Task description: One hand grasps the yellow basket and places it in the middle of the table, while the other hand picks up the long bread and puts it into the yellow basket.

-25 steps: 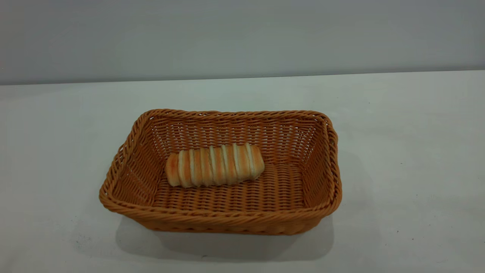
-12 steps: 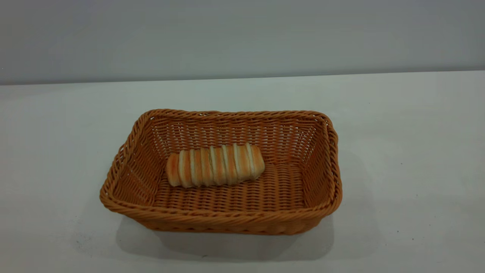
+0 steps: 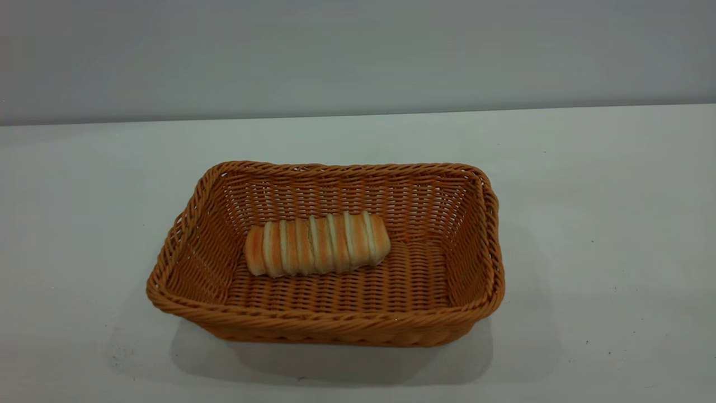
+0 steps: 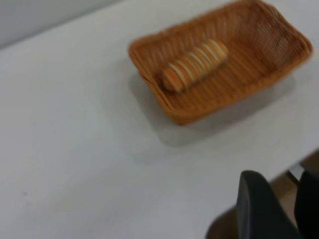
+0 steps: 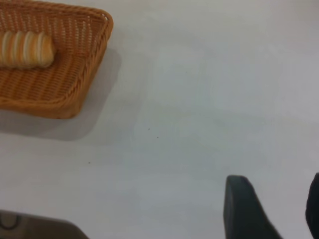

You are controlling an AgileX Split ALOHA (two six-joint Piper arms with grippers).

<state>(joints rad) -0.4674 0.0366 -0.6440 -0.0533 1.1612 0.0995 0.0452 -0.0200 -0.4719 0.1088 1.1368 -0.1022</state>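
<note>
Nothing has moved since the earlier frames: basket (image 3: 324, 330) and bread (image 3: 317, 244) sit exactly as they did.

From the exterior camera, the basket stands flat near the middle of the table (image 3: 604, 224). It is a rectangular piece of orange-tan wicker, with sloped sides of open horizontal weave and a thick braided rim running round rounded corners. Its soft shadow falls on the table along the near side. On the woven floor, toward the far-left part, lies the bread, lengthwise along the basket's long axis and slightly tilted. It is a stubby elongated roll with golden-brown crosswise ridges and pale cream grooves between them, its ends rounded. It rests on the floor near the far wall; whether it touches that wall I cannot tell.

No arm appears in the exterior view. In the left wrist view, the left gripper (image 4: 276, 209) shows as dark, angular, matte finger parts near the table's edge, well apart from the basket; its fingers (image 4: 256, 204) stand apart with a gap between them, holding nothing. In the right wrist view, the right gripper (image 5: 271, 209) hangs over bare white tabletop, well away from the basket's corner; its 2 dark fingers (image 5: 241, 206) are about half open, empty.

The tabletop is plain, smooth white with a few tiny dark specks.
</note>
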